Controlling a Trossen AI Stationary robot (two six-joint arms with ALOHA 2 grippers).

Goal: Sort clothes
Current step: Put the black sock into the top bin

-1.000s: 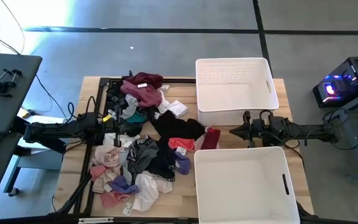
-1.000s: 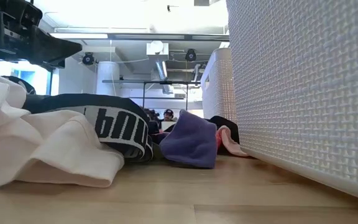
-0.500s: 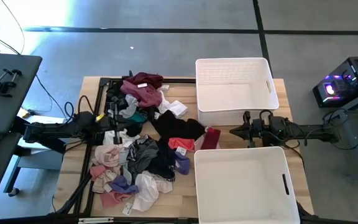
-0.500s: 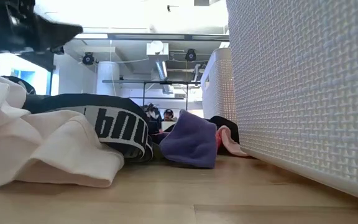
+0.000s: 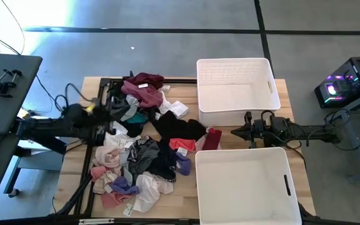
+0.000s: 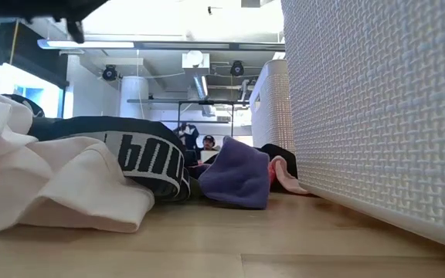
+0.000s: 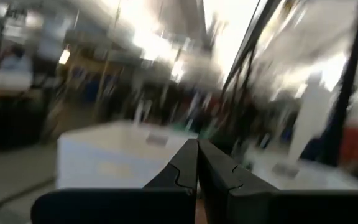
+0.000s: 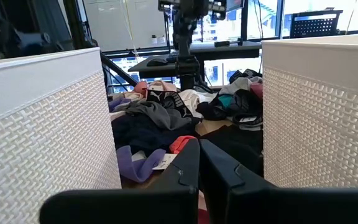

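1. The left wrist view is smeared throughout; behind the closed fingers (image 7: 194, 168) only a pale box shape (image 7: 114, 162) and dark uprights can be made out, nothing finer.
2. In the high view the left gripper (image 5: 108, 107) is blurred over the heap of clothes (image 5: 142, 147), but it is held well above them and touches no fabric.
3. In the low view the near bin (image 6: 377, 108) is cut off by the right and top edges, and the white garment (image 6: 45, 185) by the left edge.
4. The near bin (image 5: 245, 187) runs off the bottom edge of the high view.
5. People far behind the table in the low view are too small to describe.
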